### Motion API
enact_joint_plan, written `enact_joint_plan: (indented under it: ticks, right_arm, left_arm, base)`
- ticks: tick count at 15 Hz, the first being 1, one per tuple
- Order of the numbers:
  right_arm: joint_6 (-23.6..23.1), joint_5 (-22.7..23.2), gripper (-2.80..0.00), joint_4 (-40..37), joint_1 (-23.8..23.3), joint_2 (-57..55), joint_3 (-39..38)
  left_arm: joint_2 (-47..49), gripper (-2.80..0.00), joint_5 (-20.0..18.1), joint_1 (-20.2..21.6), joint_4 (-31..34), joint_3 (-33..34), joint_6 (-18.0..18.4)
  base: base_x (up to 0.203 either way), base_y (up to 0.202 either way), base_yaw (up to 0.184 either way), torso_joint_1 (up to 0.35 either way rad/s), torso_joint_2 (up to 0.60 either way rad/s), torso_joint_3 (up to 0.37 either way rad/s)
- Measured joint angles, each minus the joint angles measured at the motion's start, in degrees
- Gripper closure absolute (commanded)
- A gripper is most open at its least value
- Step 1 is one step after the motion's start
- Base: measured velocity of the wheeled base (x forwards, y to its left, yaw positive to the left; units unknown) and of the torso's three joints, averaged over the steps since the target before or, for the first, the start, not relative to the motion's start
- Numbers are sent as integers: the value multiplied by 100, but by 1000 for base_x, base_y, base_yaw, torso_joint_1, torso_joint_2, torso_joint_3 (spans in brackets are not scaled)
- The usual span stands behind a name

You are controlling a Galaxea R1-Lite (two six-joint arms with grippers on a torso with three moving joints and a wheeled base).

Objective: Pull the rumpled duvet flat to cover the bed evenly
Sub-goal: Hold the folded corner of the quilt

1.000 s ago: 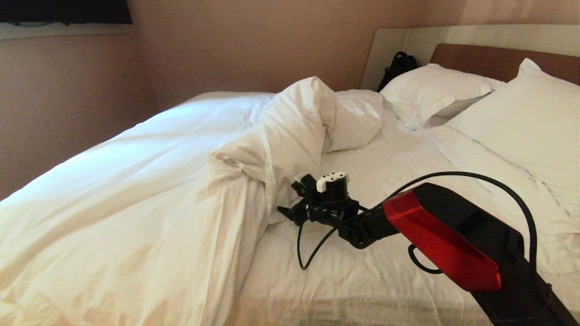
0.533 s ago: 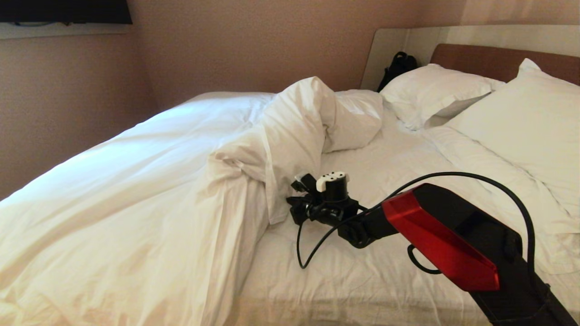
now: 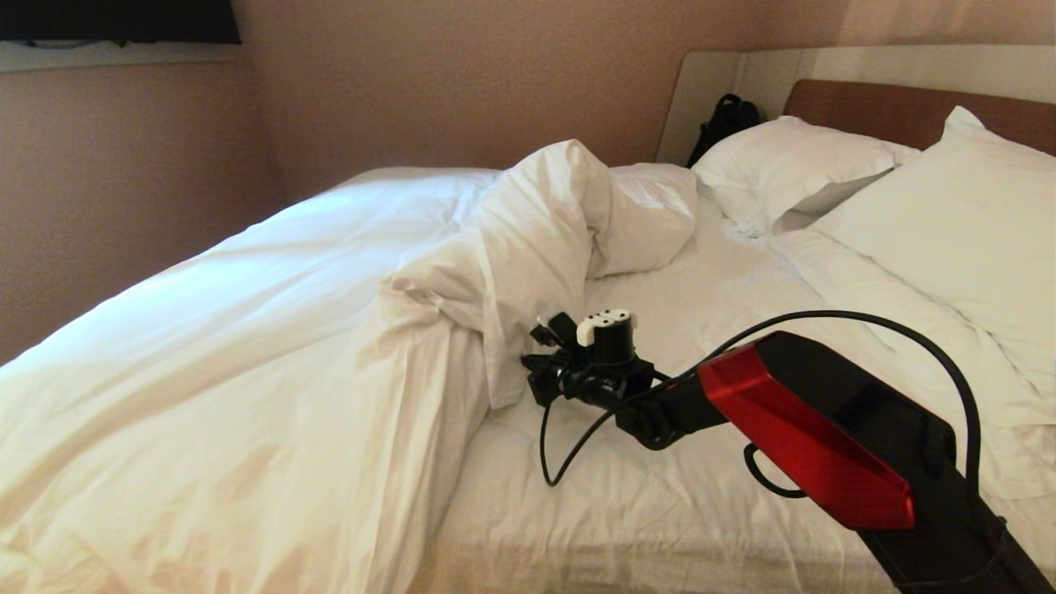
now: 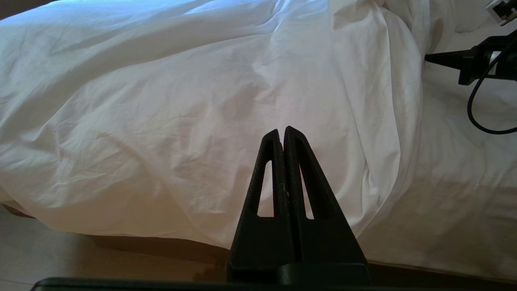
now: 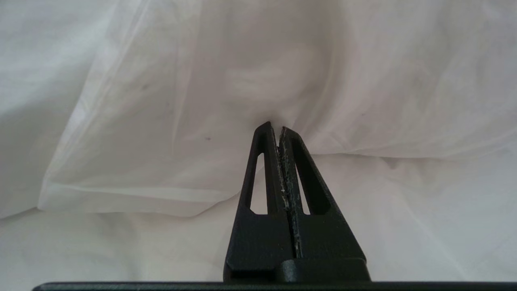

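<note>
The bed (image 3: 660, 495) fills most of the head view, its brown headboard (image 3: 899, 111) at the far right against a pale wall panel. The duvet (image 3: 247, 355) lies bunched over the left half of the bed, draping over the near edge toward the floor, with a tall rumpled ridge rising at its right border and a folded lump near the pillows; the right half of the mattress shows only the bare fitted sheet (image 3: 726, 289). Two white pillows (image 3: 949, 223) lean at the headboard end, and a black bag (image 3: 722, 124) stands in the corner behind them. The right arm (image 3: 808, 429), with its red-and-black shell and looping black cable (image 3: 561, 445), reaches across the bare sheet to the duvet's right edge. The right gripper (image 5: 279, 128) has its jaws closed, tips pressed into a fold at the duvet's edge; whether fabric is actually pinched between them cannot be told. The left gripper (image 4: 281, 131) hangs off the near side of the bed, jaws closed on nothing, pointing at the draped duvet.
</note>
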State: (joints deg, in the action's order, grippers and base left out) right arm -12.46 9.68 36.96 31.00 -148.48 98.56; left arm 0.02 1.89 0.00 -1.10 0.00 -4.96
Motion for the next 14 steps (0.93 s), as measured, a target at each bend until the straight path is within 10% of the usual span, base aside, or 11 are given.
enact_joint_plan:
  ticks: [7, 8, 14]
  right_arm:
    - [4, -139, 0, 5, 118, 557, -420]
    - [-20, -214, -280, -25, 195, 719, -508]
    - [-116, -628, -280, -653, 609, 918, 190]
  left_arm:
    - [0, 0, 1, 0, -2, 0, 1]
    - [0, 0, 0, 0, 0, 0, 0]
    - [0, 0, 1, 0, -2, 0, 0]
  base:
    - [0, 0, 0, 0, 0, 0]
    - [0, 0, 0, 0, 0, 0]
    - [0, 0, 0, 0, 0, 0]
